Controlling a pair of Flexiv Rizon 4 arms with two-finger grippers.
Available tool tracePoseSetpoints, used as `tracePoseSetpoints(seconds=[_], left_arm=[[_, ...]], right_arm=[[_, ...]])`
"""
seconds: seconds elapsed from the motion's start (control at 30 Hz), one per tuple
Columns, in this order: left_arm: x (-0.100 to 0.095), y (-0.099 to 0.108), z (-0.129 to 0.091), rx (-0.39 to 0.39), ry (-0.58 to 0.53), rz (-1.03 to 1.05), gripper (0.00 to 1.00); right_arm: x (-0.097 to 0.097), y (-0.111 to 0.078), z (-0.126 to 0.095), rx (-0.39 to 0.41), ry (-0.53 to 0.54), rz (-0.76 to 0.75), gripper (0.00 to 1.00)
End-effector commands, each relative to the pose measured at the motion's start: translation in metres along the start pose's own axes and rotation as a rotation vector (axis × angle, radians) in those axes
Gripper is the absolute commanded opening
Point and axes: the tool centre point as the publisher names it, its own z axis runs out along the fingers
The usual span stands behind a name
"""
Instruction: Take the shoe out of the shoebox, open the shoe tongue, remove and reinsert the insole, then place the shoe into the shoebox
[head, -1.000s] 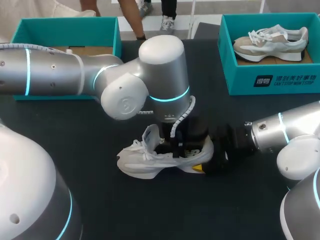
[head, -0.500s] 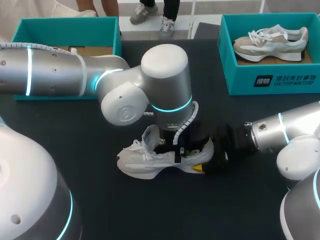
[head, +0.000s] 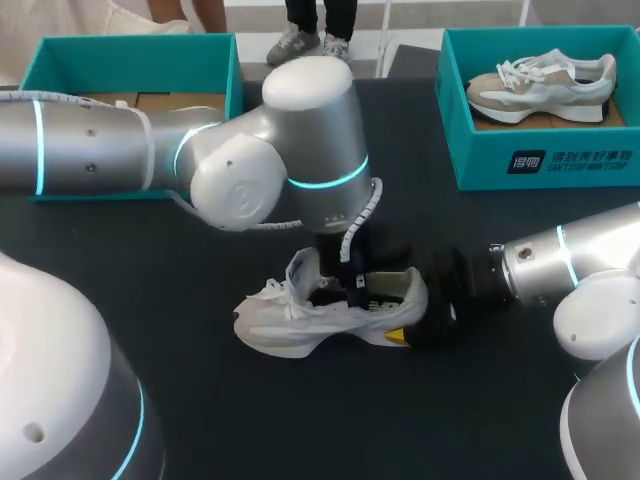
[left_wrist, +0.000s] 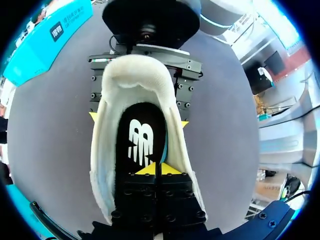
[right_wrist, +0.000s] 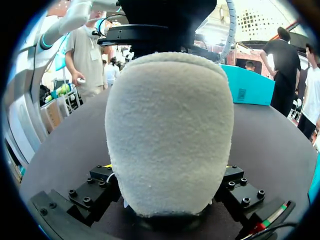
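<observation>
Dark matte tabletop (head: 300, 420) carries two teal shoeboxes, two pale shoes and my two silver arms. One shoebox (head: 135, 50) sits at about 10 o'clock and shows a brown cardboard floor. The other shoebox (head: 540, 160) is at 2 o'clock and has a grey-and-white shoe (head: 540, 85) lying inside it.

A white shoe (head: 300, 320) stands upright on its sole in the middle of the table, well apart from both boxes. Its long axis runs 9 to 3 o'clock, with the toe toward 9, the heel toward 3 and the opening facing up. Its loose laces (head: 298, 290) sit above the forefoot. The collar and heel are a fuzzy off-white fabric, rounded like a dome in the right wrist view.

One black insole (left_wrist: 137, 145) with a white logo lies flat inside the shoe. A thin teal sliver shows along one edge of it.

My left arm (head: 100, 140) hangs over the opening. The left gripper (left_wrist: 155, 169) is down inside the shoe, its yellow tips pressed together on the insole's edge.

My right arm (head: 560, 265) comes in from 3 o'clock. The right gripper (left_wrist: 138, 120) clamps the heel, one yellow tip on each side of the shoe.
</observation>
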Motion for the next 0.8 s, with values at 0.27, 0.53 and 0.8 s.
tracePoseSetpoints(seconds=[0.27,0.53,0.8], left_arm=[[0.007,0.013,-0.042,0.032,0.065,-0.027,0.0],[0.005,0.018,-0.063,0.089,0.091,-0.066,0.0],[-0.003,0.019,-0.079,0.167,0.164,-0.091,0.0]], right_arm=[[0.0,-0.004,0.006,0.005,-0.002,0.001,0.0],[0.0,-0.004,0.006,0.005,-0.002,0.001,0.0],[0.0,-0.004,0.006,0.005,-0.002,0.001,0.0]])
